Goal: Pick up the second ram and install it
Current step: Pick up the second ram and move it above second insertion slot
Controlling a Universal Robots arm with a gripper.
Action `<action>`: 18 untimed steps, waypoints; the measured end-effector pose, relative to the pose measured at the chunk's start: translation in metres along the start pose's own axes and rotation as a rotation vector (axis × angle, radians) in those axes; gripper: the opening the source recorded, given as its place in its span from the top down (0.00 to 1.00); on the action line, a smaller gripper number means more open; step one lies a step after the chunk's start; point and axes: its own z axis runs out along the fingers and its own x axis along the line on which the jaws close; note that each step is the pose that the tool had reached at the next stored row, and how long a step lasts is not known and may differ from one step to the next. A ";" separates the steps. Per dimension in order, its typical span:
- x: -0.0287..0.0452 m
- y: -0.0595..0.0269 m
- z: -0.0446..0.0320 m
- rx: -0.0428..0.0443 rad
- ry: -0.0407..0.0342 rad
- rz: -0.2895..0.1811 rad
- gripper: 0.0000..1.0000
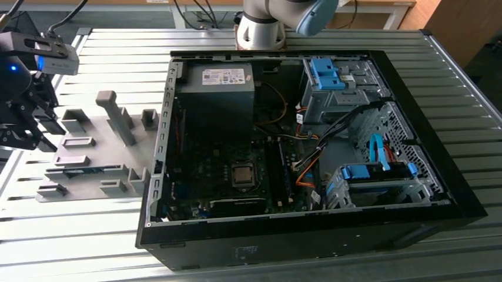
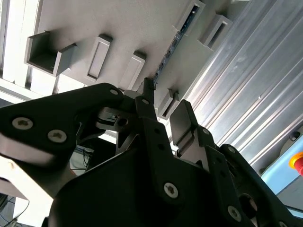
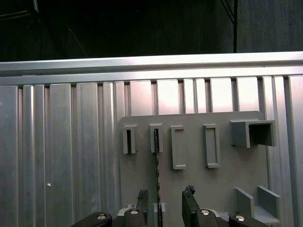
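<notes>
The robot arm's gripper (image 3: 165, 204) hangs over a grey holder plate (image 3: 222, 184) on the ribbed metal tabletop (image 1: 79, 235), its fingers (image 3: 190, 202) spread apart and holding nothing. In the first wrist view the second ram (image 3: 156, 165) stands on edge in the plate's slotted blocks. It shows there as a thin dark line running down between the two open fingers. The second wrist view shows the same stick as a bluish-green strip (image 2: 176, 39) seated among the grey blocks, with the fingertips close above its near end. Whether either finger touches it cannot be made out from these angles.

In the exterior view the gripper (image 1: 20, 126) sits at the exterior view's left, over the outer edge of the plate. The ram (image 1: 82, 171) lies in a low holder near the plate's front. Toward the exterior view's right an open black computer case (image 1: 274, 241) lies on its side just beside the plate. Its motherboard (image 1: 235, 170), cabling and blue drive brackets (image 1: 325, 73) are exposed. The arm's base (image 1: 263, 26) stands behind the case.
</notes>
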 end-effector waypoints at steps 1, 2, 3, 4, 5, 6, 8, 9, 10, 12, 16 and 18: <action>0.0000 0.0000 0.0000 0.0000 0.0000 0.000 0.58; 0.0000 0.0000 0.0000 0.0000 0.0000 0.000 0.58; 0.0000 0.0000 0.0000 0.0000 0.0000 0.000 0.58; 0.0000 0.0000 0.0000 0.0000 0.0000 0.000 0.58; 0.0000 0.0000 0.0001 0.0000 -0.0001 0.000 0.58; 0.0000 0.0000 0.0003 0.0001 -0.0001 0.000 0.58; 0.0000 -0.0001 0.0017 0.0004 -0.0003 0.000 0.58; 0.0001 -0.0001 0.0030 0.0000 -0.0001 0.000 0.58; 0.0001 -0.0002 0.0048 0.0000 0.0000 0.000 0.58; 0.0002 -0.0004 0.0084 0.0000 -0.0001 0.000 0.58; 0.0003 -0.0005 0.0113 -0.0002 0.0001 0.000 0.58; 0.0003 -0.0005 0.0118 0.0000 0.0000 0.000 0.58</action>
